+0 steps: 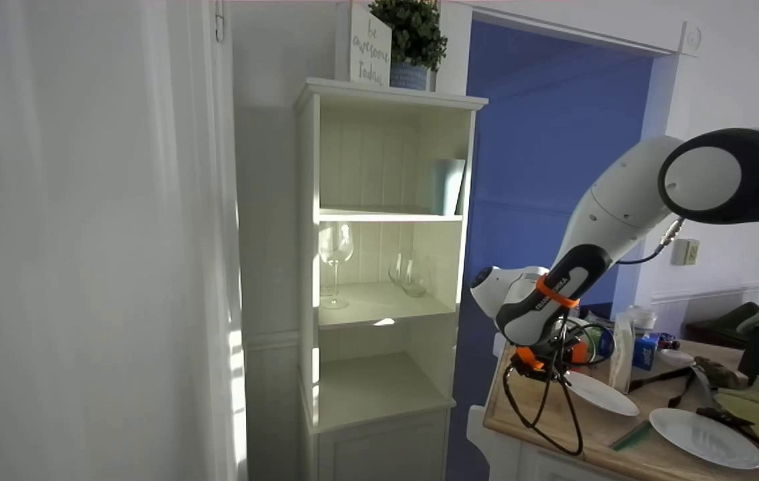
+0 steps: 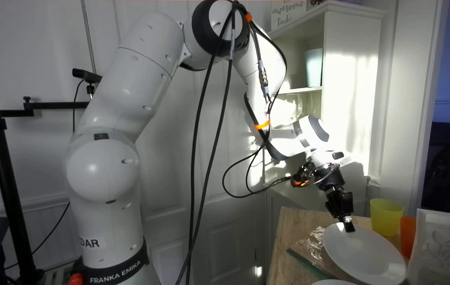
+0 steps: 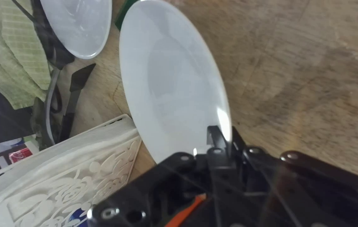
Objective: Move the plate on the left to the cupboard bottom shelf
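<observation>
The plate, white, round and shallow, shows in both exterior views (image 1: 600, 393) (image 2: 361, 253) and in the wrist view (image 3: 172, 75). It is tilted over the wooden counter, its near rim raised. My gripper (image 3: 224, 138) is shut on that rim, one finger on the plate's upper face and one outside it. In an exterior view the gripper (image 2: 347, 226) reaches down to the plate's edge. The cupboard bottom shelf (image 1: 379, 387) is the lowest white board of the narrow open unit, seen in an exterior view with nothing on it.
Another white plate (image 1: 707, 437) lies on the counter beside the held one. A white carved holder (image 3: 72, 176), a yellow cup (image 2: 386, 217) and an orange cup (image 2: 407, 236) stand close by. Crumpled foil (image 2: 313, 242) lies under the plate's side. Glasses (image 1: 336, 247) stand on the middle shelf.
</observation>
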Controlling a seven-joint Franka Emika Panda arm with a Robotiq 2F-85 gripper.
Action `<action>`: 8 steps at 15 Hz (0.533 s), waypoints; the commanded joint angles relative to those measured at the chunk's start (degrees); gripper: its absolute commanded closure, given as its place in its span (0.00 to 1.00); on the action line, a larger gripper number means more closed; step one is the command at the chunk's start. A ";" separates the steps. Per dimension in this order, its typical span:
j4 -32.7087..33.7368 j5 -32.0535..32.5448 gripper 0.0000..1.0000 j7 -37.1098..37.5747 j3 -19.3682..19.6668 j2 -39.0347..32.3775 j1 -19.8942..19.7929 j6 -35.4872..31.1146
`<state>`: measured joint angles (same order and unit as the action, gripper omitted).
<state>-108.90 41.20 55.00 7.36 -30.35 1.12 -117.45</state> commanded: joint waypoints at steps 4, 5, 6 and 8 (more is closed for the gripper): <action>-3.71 -0.42 0.99 1.39 -0.69 4.81 3.74 4.58; -4.55 -0.43 0.99 1.71 -1.08 5.66 4.37 5.72; -5.48 0.18 0.99 3.29 -1.25 6.47 5.40 7.05; -7.06 1.28 0.99 5.62 -1.97 7.85 7.24 9.97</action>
<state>-111.76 41.21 57.14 6.13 -26.68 5.79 -111.20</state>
